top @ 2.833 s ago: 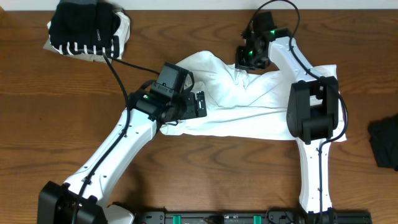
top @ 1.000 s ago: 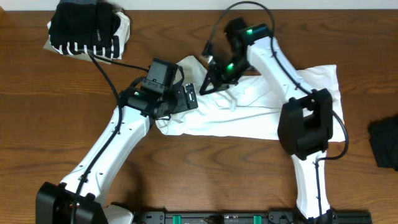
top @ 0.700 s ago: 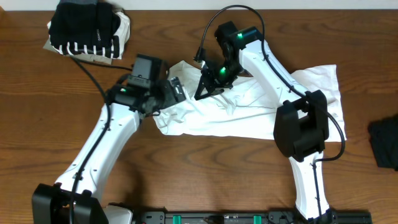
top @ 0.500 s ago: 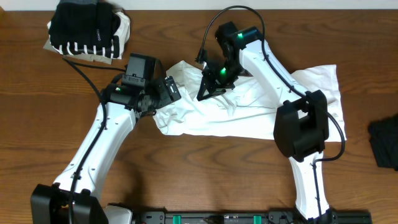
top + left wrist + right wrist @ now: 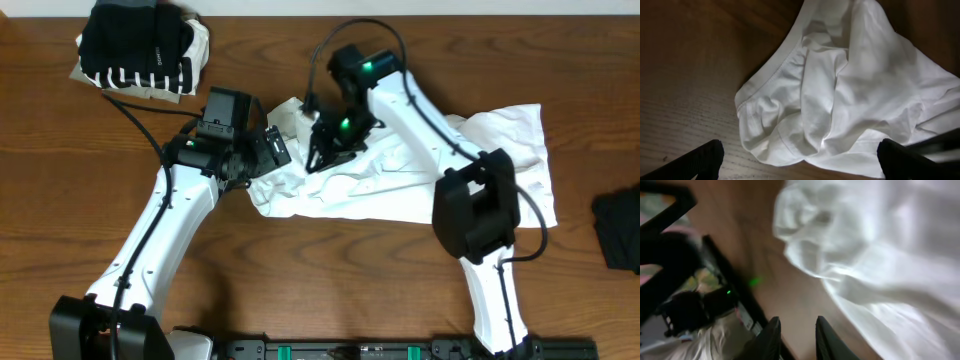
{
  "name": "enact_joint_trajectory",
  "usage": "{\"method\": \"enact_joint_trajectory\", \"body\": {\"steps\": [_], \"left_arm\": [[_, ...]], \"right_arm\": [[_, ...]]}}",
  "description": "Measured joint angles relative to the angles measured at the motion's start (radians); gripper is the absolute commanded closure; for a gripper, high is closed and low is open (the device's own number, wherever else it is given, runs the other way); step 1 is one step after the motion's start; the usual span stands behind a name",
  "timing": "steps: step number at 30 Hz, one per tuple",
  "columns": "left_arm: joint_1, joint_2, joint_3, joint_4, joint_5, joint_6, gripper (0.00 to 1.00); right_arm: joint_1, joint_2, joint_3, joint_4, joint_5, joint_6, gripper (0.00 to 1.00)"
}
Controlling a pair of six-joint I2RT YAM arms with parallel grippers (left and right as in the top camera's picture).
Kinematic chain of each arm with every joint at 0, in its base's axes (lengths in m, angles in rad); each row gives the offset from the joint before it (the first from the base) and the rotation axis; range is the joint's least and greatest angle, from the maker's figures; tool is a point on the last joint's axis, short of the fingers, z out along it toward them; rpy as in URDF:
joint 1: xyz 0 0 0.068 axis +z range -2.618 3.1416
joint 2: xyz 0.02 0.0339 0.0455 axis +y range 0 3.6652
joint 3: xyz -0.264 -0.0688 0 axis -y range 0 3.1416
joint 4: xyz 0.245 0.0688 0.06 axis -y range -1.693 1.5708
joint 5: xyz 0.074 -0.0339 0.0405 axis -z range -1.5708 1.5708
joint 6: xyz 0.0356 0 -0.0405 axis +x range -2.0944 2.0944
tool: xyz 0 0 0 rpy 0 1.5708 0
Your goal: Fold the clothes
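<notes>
The white T-shirt (image 5: pixel 400 185) lies crumpled across the wooden surface (image 5: pixel 300 270). The left end effector (image 5: pixel 272 150) is released, its fingers spread wide over the shirt's bunched left end. The right end effector (image 5: pixel 316 160) hangs just beside it over the same bunch, and it grips nothing.

Wooden table (image 5: pixel 330 280). White T-shirt (image 5: pixel 390 195) lies crumpled across the centre. Black-and-white striped pile (image 5: pixel 135 45) sits on a beige piece (image 5: pixel 198 40) at the far-left corner. Black garment (image 5: pixel 620 230) at the right edge.
</notes>
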Motion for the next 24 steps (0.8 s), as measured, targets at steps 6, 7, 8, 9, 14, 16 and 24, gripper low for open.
{"method": "enact_joint_trajectory", "body": {"steps": [6, 7, 8, 9, 14, 16, 24], "left_arm": [[-0.018, 0.0, 0.0, 0.019, 0.055, 0.026, 0.0], [-0.03, 0.0, 0.0, 0.023, 0.062, 0.029, 0.0], [-0.043, 0.0, 0.0, 0.027, 0.069, 0.031, 0.0], [-0.064, 0.0, 0.0, 0.032, 0.076, 0.032, 0.0], [-0.164, 0.011, 0.0, 0.079, 0.089, 0.03, 0.0], [-0.198, 0.032, 0.0, 0.1, 0.094, 0.022, 0.0], [-0.311, 0.229, 0.0, 0.17, 0.103, -0.012, 0.0]], "right_arm": [[-0.19, -0.062, 0.0, 0.0, 0.178, 0.069, 0.45], [-0.235, -0.082, 0.0, -0.002, 0.222, 0.091, 0.41], [-0.272, -0.099, 0.0, -0.004, 0.26, 0.105, 0.38], [-0.323, -0.119, 0.0, -0.006, 0.303, 0.117, 0.34], [-0.483, -0.146, 0.002, -0.014, 0.397, 0.155, 0.23], [-0.523, -0.145, -0.004, -0.009, 0.428, 0.158, 0.2], [-0.66, -0.14, -0.054, 0.076, 0.512, 0.197, 0.16]]}}
